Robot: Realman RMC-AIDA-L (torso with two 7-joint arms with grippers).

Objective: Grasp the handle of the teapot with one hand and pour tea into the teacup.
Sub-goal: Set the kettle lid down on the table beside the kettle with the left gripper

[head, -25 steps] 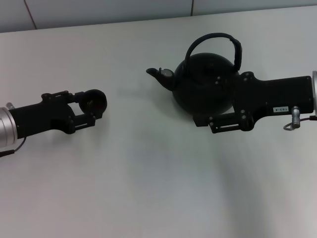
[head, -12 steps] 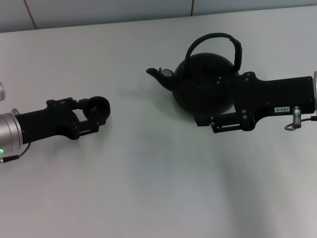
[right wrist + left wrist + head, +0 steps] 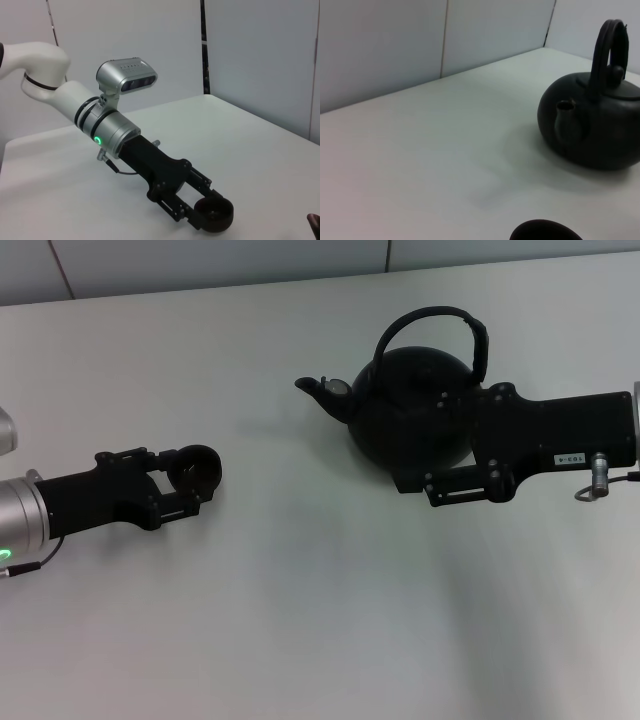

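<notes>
The matte black teapot (image 3: 410, 405) stands at the back right of the white table, its spout (image 3: 318, 390) pointing to the left. Its hoop handle (image 3: 430, 315) stands upright, the ribbed part on the right. My right gripper (image 3: 405, 465) hovers at the pot's front right side, in front of the handle; its fingers merge with the black pot. My left gripper (image 3: 185, 482) is shut on the small black teacup (image 3: 198, 466), well to the left of the spout. The right wrist view shows that gripper (image 3: 200, 210) around the teacup (image 3: 214, 216). The left wrist view shows the teapot (image 3: 595, 130) and the cup's rim (image 3: 545, 231).
The white table (image 3: 300, 620) stretches in front of both arms. A pale wall with panel seams (image 3: 220, 260) runs along its far edge. The left arm's silver wrist and camera housing (image 3: 125, 75) show in the right wrist view.
My left gripper has moved slightly right and toward the front with the teacup in it. The right arm and the teapot have hardly moved.
</notes>
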